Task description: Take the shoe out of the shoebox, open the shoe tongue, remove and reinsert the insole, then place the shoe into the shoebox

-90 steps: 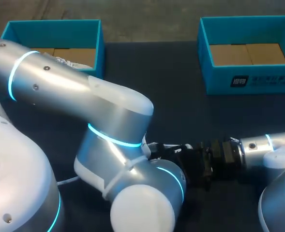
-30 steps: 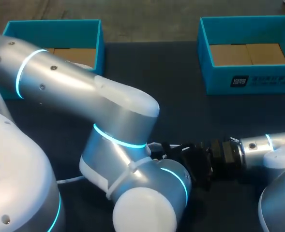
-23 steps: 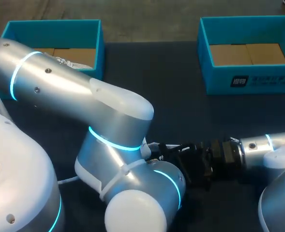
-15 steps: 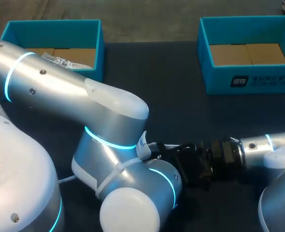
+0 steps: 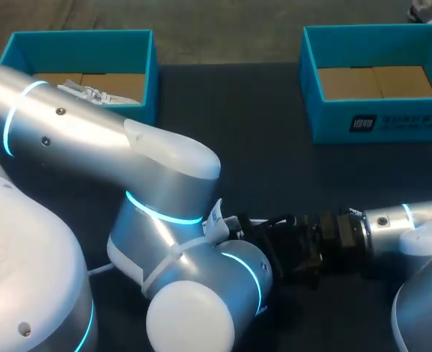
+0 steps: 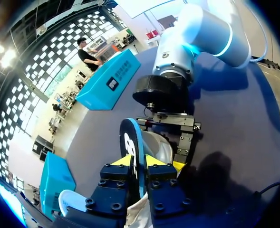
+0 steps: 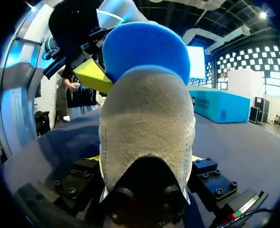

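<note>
The right gripper [image 7: 147, 159] squeezes the grey shoe [image 7: 147, 118] from both sides. The left gripper [image 6: 140, 161] pinches the blue insole [image 6: 131, 142], which sticks up out of the shoe. Far past both grippers, the left box [image 5: 80, 38] holds something white [image 5: 91, 93] and the right box [image 5: 377, 33] shows its brown bottom.

Robotics lab bench for us: our left arm [image 5: 113, 147] and right arm [image 5: 421, 220], silver with lit cyan rings, at a dark table [image 5: 260, 139] carrying teal left shoebox [image 5: 83, 37] and right shoebox [image 5: 399, 121].
</note>
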You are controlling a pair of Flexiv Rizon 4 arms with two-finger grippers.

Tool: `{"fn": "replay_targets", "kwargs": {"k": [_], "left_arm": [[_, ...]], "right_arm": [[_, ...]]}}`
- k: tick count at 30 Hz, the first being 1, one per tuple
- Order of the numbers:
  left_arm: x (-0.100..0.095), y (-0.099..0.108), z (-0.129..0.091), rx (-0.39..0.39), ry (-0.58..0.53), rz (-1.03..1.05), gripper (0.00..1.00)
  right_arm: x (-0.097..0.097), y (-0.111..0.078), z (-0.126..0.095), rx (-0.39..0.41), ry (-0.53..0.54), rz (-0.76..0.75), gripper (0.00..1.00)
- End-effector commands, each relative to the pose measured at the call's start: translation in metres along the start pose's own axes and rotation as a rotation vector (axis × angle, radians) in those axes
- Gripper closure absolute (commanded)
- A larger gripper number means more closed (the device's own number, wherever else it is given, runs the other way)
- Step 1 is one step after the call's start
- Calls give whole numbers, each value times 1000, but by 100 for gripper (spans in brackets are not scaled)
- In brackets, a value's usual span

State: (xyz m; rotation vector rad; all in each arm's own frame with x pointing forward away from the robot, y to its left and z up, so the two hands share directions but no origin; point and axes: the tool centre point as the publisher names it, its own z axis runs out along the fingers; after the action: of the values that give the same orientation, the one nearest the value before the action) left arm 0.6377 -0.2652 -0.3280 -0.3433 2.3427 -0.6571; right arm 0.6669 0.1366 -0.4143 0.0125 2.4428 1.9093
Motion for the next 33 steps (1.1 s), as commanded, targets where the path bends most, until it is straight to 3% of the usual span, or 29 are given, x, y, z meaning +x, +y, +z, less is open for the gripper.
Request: {"fn": "replay_targets", "kwargs": {"k": [1,7,9,12,22,33], "left_arm": [[-4,6,3,18,12,-8,100],[-13,2,0,48,8,-9,100],[-14,2,0,60,7,-5,83],[-16,3,-2,81,8,-1,69],[-8,8,3,105,23,10,72],[-3,18,9,100,14,34,68]], "right_arm": [[1,1,0,6,0,1,100],[1,1,0,6,0,1,100],[1,1,0,6,0,1,100],[1,1,0,6,0,1,100],[1,1,0,6,0,1,100],[1,1,0,6,0,1,100]]}}
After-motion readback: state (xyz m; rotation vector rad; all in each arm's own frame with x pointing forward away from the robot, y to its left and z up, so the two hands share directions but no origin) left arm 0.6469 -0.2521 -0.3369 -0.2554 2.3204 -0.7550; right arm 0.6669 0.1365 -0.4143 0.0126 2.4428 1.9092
